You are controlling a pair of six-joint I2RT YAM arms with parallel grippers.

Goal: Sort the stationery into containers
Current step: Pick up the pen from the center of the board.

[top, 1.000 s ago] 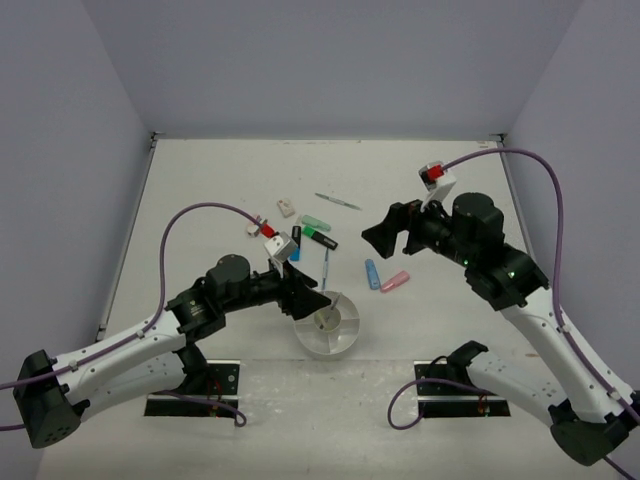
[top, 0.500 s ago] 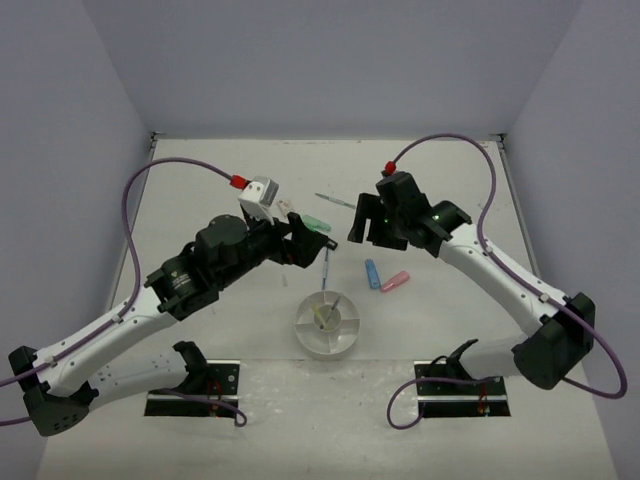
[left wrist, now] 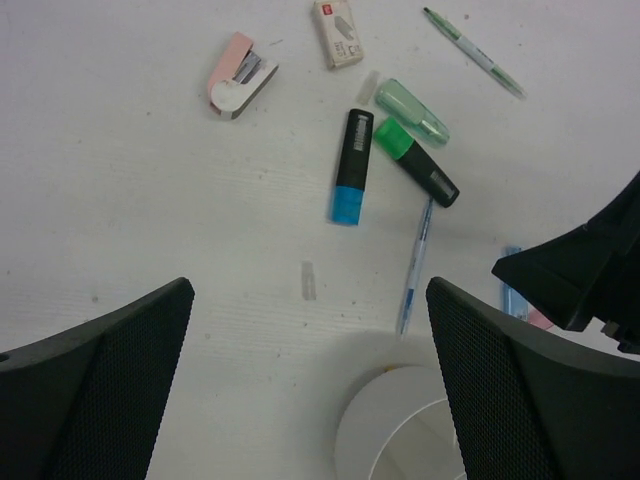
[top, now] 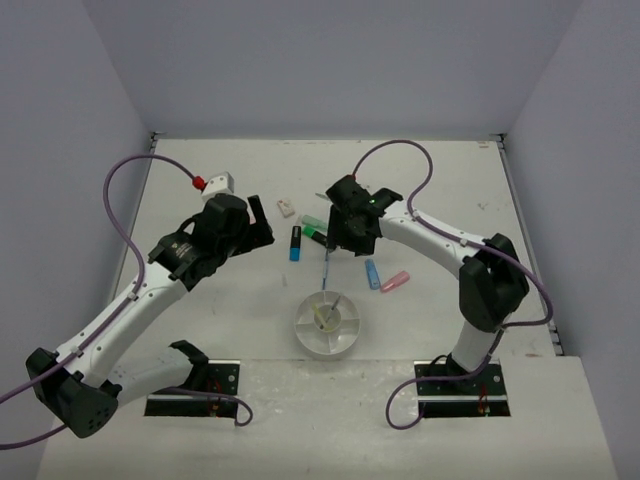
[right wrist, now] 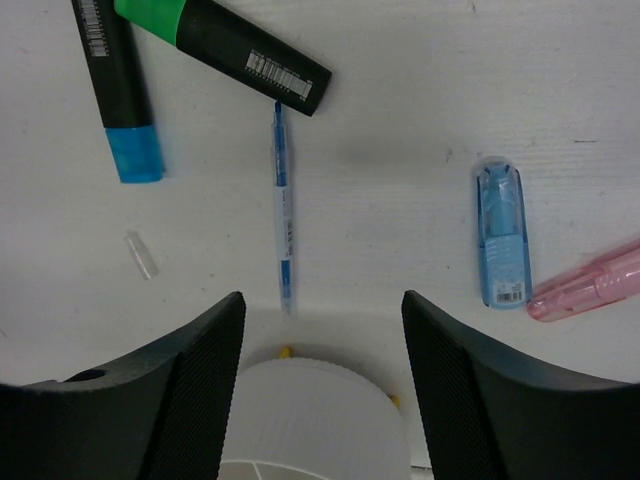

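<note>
The round white divided dish (top: 327,335) sits near the front centre with a yellowish pen (top: 322,317) in it. Behind it lie a blue pen (top: 326,268), a blue-tipped black highlighter (top: 295,243), a green-tipped black highlighter (top: 320,238), a pale green item (top: 313,221), an eraser (top: 286,208), a blue item (top: 372,273) and a pink item (top: 395,282). My left gripper (top: 262,225) is open and empty, left of these. My right gripper (top: 340,240) is open and empty above the blue pen (right wrist: 283,210). The dish rim shows in both wrist views (left wrist: 400,430) (right wrist: 310,420).
The left wrist view shows a pink and white stapler-like item (left wrist: 240,75), a thin green-grey pen (left wrist: 472,52) and a small clear cap (left wrist: 308,280). Grey walls close in the table on three sides. My right arm (top: 440,235) stretches across the right half.
The left arm has swung away from the dish toward the back. The left gripper moved back and left. The right gripper moved left over the cluster of pens and highlighters.
</note>
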